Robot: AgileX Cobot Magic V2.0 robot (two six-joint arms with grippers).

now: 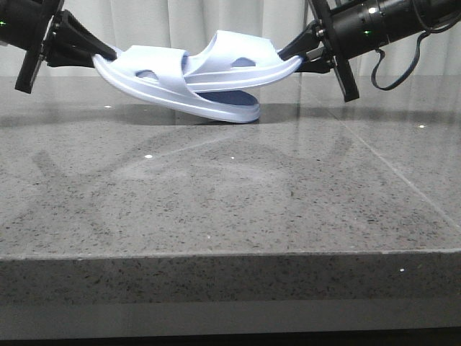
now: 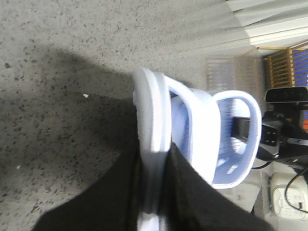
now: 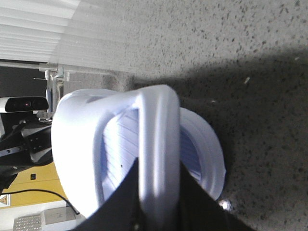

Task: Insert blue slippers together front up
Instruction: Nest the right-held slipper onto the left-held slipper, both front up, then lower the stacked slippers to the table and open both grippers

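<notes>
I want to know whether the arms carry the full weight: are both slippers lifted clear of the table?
No: in the front view the left-held slipper rests its heel on the table.

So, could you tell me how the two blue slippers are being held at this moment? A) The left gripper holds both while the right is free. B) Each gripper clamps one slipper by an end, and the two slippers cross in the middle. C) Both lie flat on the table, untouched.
B: the left gripper grips one slipper, the right gripper grips the other slipper, and the two interlock at the centre.
</notes>
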